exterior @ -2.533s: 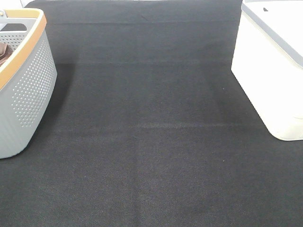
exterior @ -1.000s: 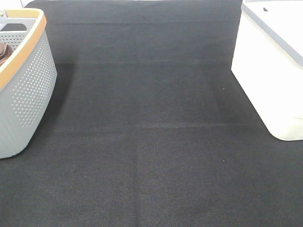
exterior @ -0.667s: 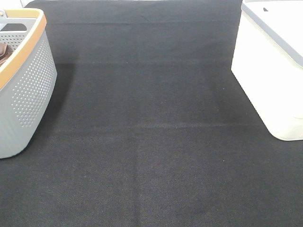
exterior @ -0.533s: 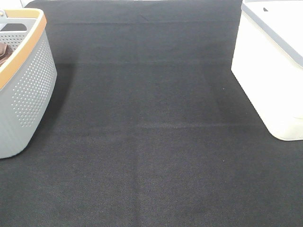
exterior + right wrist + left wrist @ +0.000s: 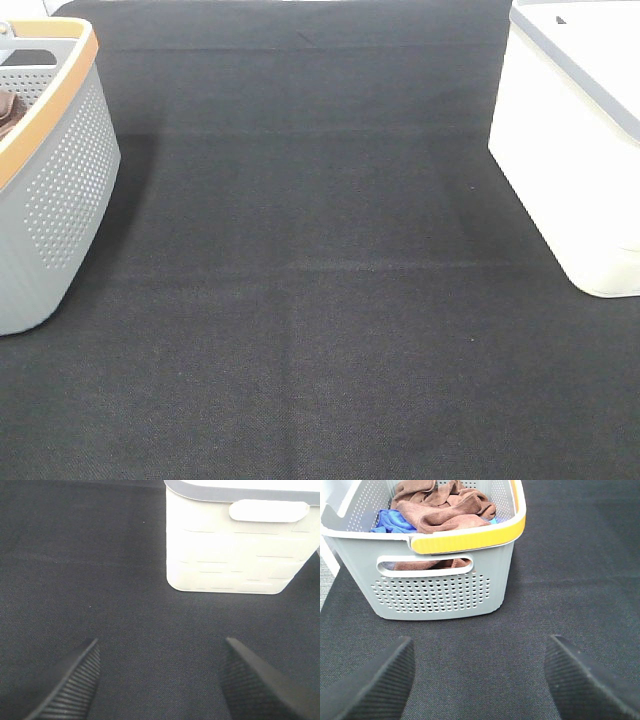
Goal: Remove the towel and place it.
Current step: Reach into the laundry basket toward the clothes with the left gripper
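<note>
The towel (image 5: 445,510) lies crumpled in a reddish-brown heap inside the grey basket (image 5: 445,592). It is piled against a blue cloth (image 5: 392,521) and rises to about the level of the yellow-trimmed rim. Bunched like this, it has no long axis I can read, so I judge the topmost fold is the thing to aim at.

From my left gripper (image 5: 480,680) the heap is straight ahead, beyond the basket's near perforated wall with its handle slot. The fingers are spread wide with nothing between them, over the black mat (image 5: 320,300) and short of the basket.

My right gripper (image 5: 160,680) is likewise spread and empty. It faces the white bin (image 5: 235,550) on the opposite side of the mat, well apart from the towel. The left arm is clearly nearer, and I reckon it must rise over the rim before coming down onto the heap.
</note>
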Robot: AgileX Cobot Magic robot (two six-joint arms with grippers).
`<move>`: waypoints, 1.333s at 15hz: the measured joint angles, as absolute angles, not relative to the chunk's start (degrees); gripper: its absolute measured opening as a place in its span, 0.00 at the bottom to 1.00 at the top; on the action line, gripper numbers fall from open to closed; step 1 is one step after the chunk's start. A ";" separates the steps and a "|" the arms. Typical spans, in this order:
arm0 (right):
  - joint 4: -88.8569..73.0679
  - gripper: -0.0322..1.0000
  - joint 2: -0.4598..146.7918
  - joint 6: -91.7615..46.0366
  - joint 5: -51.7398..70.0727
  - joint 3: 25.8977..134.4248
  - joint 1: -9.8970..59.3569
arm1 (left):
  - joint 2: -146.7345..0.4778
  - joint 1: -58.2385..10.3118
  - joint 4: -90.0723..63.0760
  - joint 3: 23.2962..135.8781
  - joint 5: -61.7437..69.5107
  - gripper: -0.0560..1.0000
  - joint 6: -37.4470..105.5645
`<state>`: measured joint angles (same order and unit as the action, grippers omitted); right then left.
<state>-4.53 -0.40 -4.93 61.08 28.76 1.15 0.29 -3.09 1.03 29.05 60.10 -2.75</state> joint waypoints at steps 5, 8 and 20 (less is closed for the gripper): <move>-4.53 0.66 -0.40 -4.93 61.08 28.76 1.15 | 0.29 -3.09 0.86 29.05 60.05 0.71 -2.75; -4.53 0.66 -0.40 -4.93 61.08 28.76 1.15 | -1.72 -3.09 2.69 29.79 51.05 0.69 -3.04; -4.53 0.66 -0.40 -4.93 61.08 28.76 1.15 | -60.79 -3.09 14.15 58.61 39.99 0.66 -4.53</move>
